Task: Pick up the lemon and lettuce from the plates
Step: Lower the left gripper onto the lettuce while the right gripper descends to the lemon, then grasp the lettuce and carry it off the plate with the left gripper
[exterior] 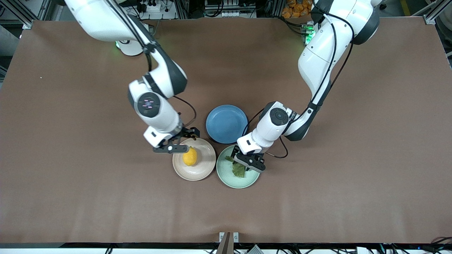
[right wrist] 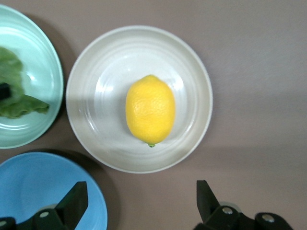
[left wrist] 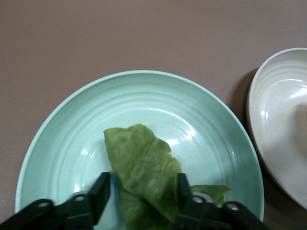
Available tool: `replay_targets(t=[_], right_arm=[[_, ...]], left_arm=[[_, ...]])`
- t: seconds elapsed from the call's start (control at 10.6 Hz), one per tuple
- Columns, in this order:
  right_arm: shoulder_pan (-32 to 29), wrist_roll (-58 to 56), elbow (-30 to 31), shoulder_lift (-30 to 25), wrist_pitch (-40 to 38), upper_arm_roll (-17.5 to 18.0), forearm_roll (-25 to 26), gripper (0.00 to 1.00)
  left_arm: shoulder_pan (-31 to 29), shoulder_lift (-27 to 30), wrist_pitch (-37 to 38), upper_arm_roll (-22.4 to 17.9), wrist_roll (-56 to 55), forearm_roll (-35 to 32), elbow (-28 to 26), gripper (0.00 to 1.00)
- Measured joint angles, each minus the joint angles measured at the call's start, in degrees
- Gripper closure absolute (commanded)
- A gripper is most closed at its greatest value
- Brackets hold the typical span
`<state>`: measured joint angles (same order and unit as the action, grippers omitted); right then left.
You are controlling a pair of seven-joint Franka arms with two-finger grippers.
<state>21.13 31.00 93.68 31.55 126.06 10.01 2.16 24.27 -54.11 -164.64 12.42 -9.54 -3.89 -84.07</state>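
Observation:
The yellow lemon lies on the beige plate. My right gripper hangs open and empty over the table, at the beige plate's edge that faces the blue plate. Beside it, toward the left arm's end, the mint green plate holds the wrinkly lettuce. My left gripper is down on this plate, open, with its fingers astride the leaf. One finger touches the leaf and a small gap shows at the other.
A blue plate, with nothing on it, lies just farther from the front camera than the two plates and almost touches them. Brown table surface spreads around the three plates.

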Motion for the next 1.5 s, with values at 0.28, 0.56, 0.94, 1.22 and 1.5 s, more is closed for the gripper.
replay_targets(t=[0.28,0.56,0.94,1.22,1.5], right_arm=[[2.4,4.5,0.0,4.6,5.3,-0.1,4.4,0.00],[2.7,4.6,-0.1,6.6,9.1,-1.2,4.8,0.00],[3.7,4.6,-2.2,10.0,12.3,-3.7,4.8,0.00],[4.9,4.6,-4.0,12.0,13.3,-5.0,4.8,0.00],[5.0,4.6,-4.2,13.1,16.1,-6.2,4.8,0.00]], left_arm=[[0.0,-0.2,0.0,0.0,0.0,0.0,0.0,1.00],[1.1,-0.2,0.0,-1.8,0.0,-0.1,0.1,1.00],[2.7,2.5,7.3,-4.9,0.0,-0.1,1.7,1.00],[-1.0,10.0,18.3,-5.6,-0.7,-0.1,2.5,1.00],[-8.6,15.2,26.9,-5.0,-0.7,-0.1,2.1,1.00]])
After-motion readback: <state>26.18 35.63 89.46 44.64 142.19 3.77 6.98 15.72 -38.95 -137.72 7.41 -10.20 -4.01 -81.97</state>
